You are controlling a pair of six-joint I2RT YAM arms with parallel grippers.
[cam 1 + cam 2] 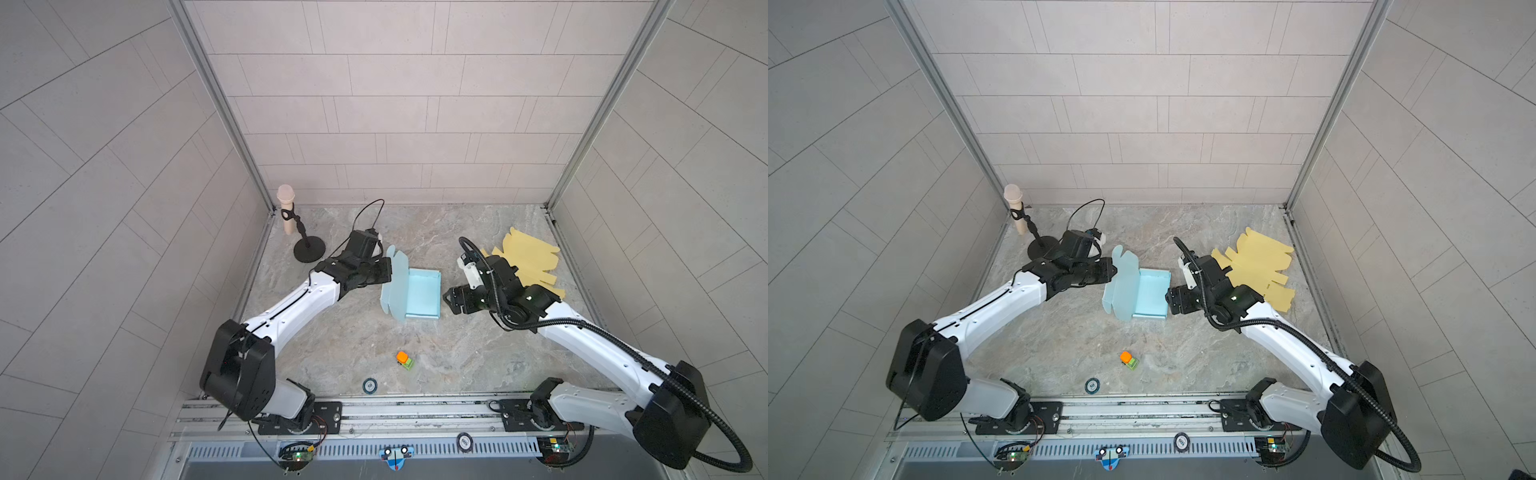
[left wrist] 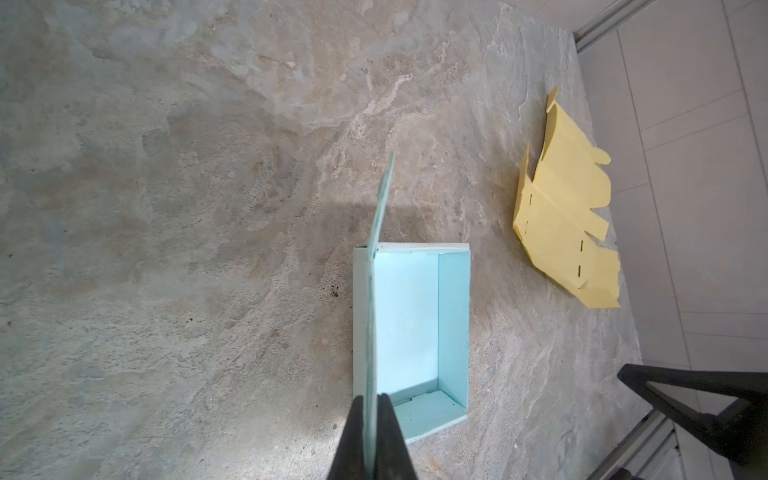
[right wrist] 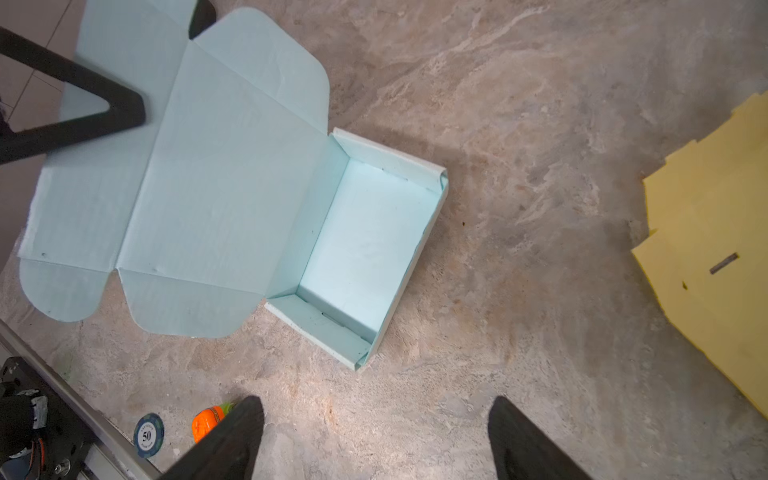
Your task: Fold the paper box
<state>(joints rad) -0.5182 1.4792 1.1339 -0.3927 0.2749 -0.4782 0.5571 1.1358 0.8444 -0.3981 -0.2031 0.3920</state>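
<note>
Found the left gripper (image 2: pixel 370 402) closest to its wrist camera, pinched narrow on the free edge of the lid (image 2: pixel 370 332) of the paper box (image 2: pixel 411 324). Saw the lid edge-on there, standing roughly upright.

Confirmed in both top views that the box sat open-topped on the worktop (image 1: pixel 353 332) between the two arms. Traced its long axis running away from the base rail (image 1: pixel 395 409), with the lid hinged along the long wall on the left arm's side. Placed the box's open body on the far side of the lid from the left gripper, toward the right arm.

Noted the right gripper (image 3: pixel 376 403) spread wide and empty, just beside the opposite long wall and not seen touching it.

Judged closing the lid to be the step in hand: a swing over the hinge toward the right gripper, across the short axis. Judged the left arm the working arm, with the right free to steady the box.

Recorded a yellow sheet (image 1: pixel 528 257) lying flat behind the right arm, off that path.
</note>
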